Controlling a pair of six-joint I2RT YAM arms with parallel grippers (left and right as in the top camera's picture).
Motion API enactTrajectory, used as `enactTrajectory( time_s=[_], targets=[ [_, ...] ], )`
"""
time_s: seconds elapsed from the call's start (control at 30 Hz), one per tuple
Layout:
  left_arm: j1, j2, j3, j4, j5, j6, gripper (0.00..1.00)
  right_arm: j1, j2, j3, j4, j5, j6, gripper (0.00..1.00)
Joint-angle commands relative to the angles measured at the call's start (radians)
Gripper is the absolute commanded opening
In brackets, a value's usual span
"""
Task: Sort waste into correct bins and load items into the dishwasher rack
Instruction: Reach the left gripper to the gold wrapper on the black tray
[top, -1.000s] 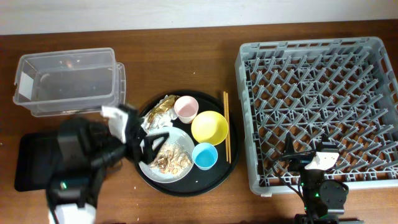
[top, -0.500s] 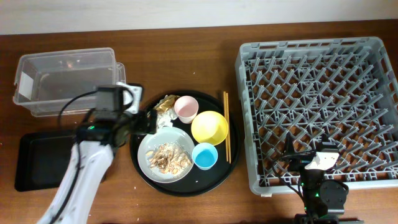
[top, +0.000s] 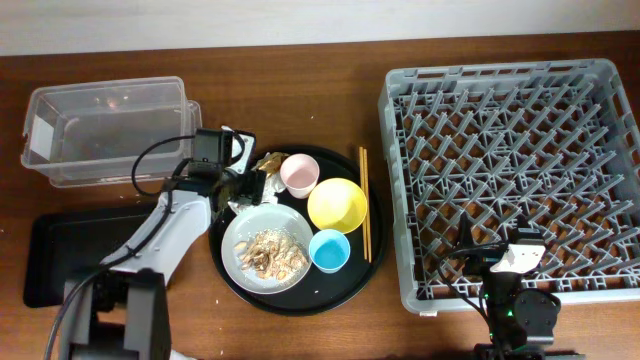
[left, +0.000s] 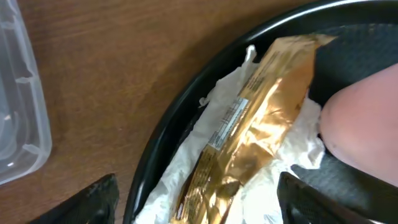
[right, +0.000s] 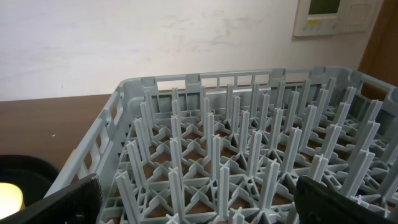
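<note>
From above, the glossy round black tray (top: 300, 300) sits on a dark wood-grain bench (top: 300, 90). The left fingers (top: 243, 183) reach over the tray's left rim onto the crumpled white-and-gold wrapper (top: 266, 164). Inside the tray are a pink cup (top: 298, 175), a smooth yellow bowl (top: 337, 204), a light-blue cup (top: 329, 250), and a pale plate (top: 240, 235) heaped with tan scraps (top: 268, 252). Thin chopsticks (top: 363, 200) lie along the tray's right edge. The clear tub (top: 105, 130) and flat black tray (top: 60, 260) lie left of the round tray, and the grey pegged rack (top: 510, 150) right.

The left wrist view shows foil creased over white paper just inside the tray's rim, between the spread, open fingers.

In the right wrist view the right fingers (right: 74, 199) are parted and empty before the rack's lattice. A white wall (right: 155, 31) stands behind.
</note>
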Motion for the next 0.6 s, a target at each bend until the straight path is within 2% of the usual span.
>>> enactTrajectory(
  time_s=[0.0, 0.07, 0.17, 0.4, 0.47, 0.5, 0.57],
  targets=[
    [-0.001, 0.045, 0.016, 0.019, -0.005, 0.047, 0.77, -0.006, -0.006, -0.007, -0.004, 0.009, 0.001, 0.99],
    [-0.001, 0.050, 0.016, 0.014, -0.003, 0.124, 0.77, -0.006, -0.006, -0.007, -0.004, 0.009, 0.001, 0.99],
    [-0.001, 0.050, 0.016, 0.015, -0.004, 0.124, 0.70, -0.006, -0.006, -0.007, -0.004, 0.009, 0.001, 0.99],
    [-0.001, 0.095, 0.016, 0.042, -0.003, 0.130, 0.66, -0.006, -0.006, -0.007, -0.004, 0.009, 0.001, 0.99],
    [-0.001, 0.095, 0.016, 0.043, -0.003, 0.130, 0.50, -0.006, -0.006, -0.007, -0.004, 0.009, 0.001, 0.99],
    [-0.001, 0.095, 0.016, 0.048, -0.003, 0.130, 0.46, -0.006, -0.006, -0.007, -0.004, 0.009, 0.001, 0.99],
    [-0.001, 0.094, 0.016, 0.051, -0.003, 0.129, 0.46, -0.006, -0.006, -0.007, -0.004, 0.009, 0.001, 0.99]
  ],
)
